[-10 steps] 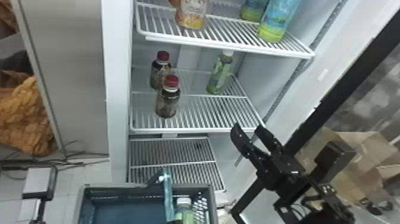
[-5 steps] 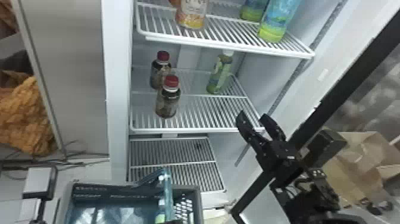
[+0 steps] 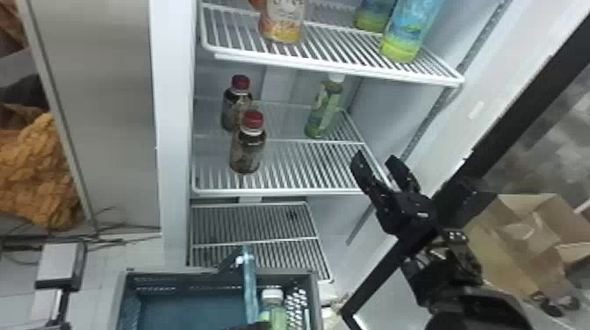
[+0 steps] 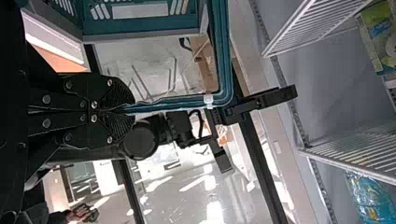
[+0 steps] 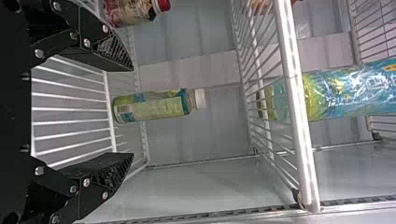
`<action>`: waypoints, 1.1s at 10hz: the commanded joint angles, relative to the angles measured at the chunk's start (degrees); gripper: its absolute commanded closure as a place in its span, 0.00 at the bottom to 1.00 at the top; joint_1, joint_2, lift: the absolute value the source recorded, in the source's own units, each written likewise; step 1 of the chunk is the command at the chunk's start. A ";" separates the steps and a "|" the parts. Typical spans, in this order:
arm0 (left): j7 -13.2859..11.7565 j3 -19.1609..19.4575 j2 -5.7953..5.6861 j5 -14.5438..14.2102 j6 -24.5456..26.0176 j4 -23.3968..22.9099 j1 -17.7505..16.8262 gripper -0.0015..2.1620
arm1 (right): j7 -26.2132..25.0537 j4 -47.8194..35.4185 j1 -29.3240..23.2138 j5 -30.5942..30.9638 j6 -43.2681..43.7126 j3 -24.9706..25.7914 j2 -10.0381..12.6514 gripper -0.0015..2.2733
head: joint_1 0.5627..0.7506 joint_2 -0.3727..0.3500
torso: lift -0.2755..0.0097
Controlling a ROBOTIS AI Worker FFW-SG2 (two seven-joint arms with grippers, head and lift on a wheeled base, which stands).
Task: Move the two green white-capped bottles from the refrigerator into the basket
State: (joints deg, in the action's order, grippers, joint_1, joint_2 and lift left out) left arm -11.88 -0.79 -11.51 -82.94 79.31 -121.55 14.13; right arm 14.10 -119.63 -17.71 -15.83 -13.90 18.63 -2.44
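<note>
One green white-capped bottle [image 3: 324, 107] stands toward the back right of the middle shelf, in the right wrist view a bottle [image 5: 154, 106] lying across between and beyond the fingers. Another white-capped green bottle [image 3: 273, 309] is in the basket [image 3: 312, 285], right of its raised handle [image 3: 250, 285]. My right gripper [image 3: 375, 158] is open at the front right of that shelf; in its wrist view the gripper [image 5: 132, 112] holds nothing. At the bottom edge is my left gripper [image 3: 254, 326], seen in its wrist view as the left gripper [image 4: 123, 110] shut on the basket handle [image 4: 173, 101].
Two red-capped dark bottles [image 3: 248, 145] stand on the middle shelf's left side. The upper shelf [image 3: 333, 66] holds several bottles above. At the right are the dark door frame [image 3: 518, 105] and a cardboard box [image 3: 505, 237]; a lower shelf [image 3: 254, 224] sits behind the basket.
My right gripper has come closer to the middle shelf, still open. The basket has swung left and come back right. The bottle on the shelf has not moved.
</note>
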 commanded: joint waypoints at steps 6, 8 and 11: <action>0.02 -0.12 0.00 -0.12 -0.14 -0.02 -0.07 0.53 | -0.04 17.61 13.64 1.66 8.14 -3.09 -1.78 0.19 | 0.70 0.03 | 0.04; 0.02 -0.23 0.00 -0.24 -0.14 -0.02 -0.22 0.53 | -0.13 22.67 17.30 2.57 9.69 -4.57 -2.31 0.19 | 0.70 0.03 | 0.04; 0.02 -0.23 0.09 -0.35 -0.28 -0.02 -0.22 0.53 | -1.18 27.45 20.67 2.57 10.67 -6.86 -2.66 0.19 | 0.70 0.03 | 0.04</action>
State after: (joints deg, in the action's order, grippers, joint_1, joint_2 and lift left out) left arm -11.86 -1.01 -11.43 -83.20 79.03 -121.55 13.90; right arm 12.90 -93.13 2.32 -13.25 -3.35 12.04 -5.07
